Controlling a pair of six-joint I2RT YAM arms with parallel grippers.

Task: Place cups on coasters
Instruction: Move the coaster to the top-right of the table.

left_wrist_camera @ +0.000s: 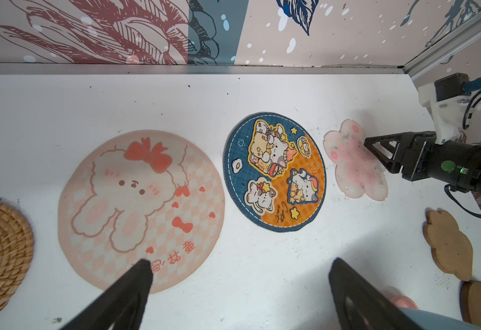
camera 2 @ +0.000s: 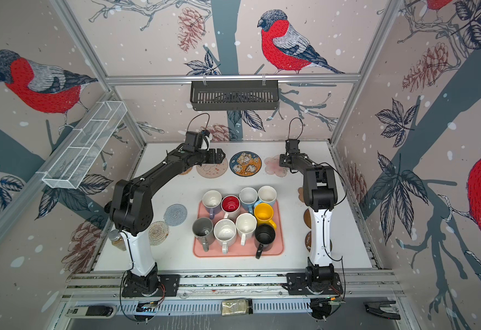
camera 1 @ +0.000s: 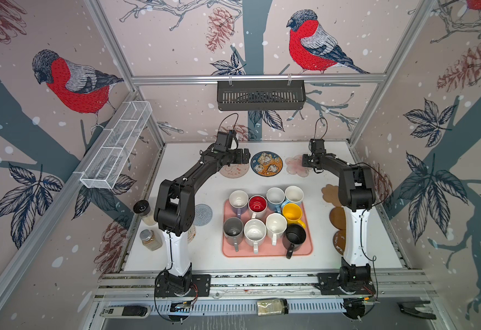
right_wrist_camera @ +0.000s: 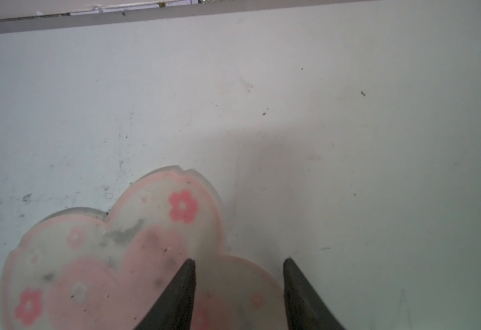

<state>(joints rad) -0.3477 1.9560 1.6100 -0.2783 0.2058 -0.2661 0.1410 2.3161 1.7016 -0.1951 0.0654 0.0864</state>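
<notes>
Cups (camera 1: 255, 232), all nine, sat on pink tray (camera 1: 262, 253) mid-table; coasters (camera 1: 266, 163) all bare, so no placement done yet. Left end effector (left_wrist_camera: 240, 262) gaped wide, empty, over beige coaster (left_wrist_camera: 140, 211) near far edge. Right end effector (right_wrist_camera: 239, 259) stood part-open, empty, over pink flower coaster (right_wrist_camera: 113, 257).

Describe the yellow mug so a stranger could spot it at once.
Find the crowded pink tray at the middle of the white table. Along its right edge, behind the black mug, stands the yellow mug. It alone is bright yellow; its neighbours are black, white and light blue.
</notes>
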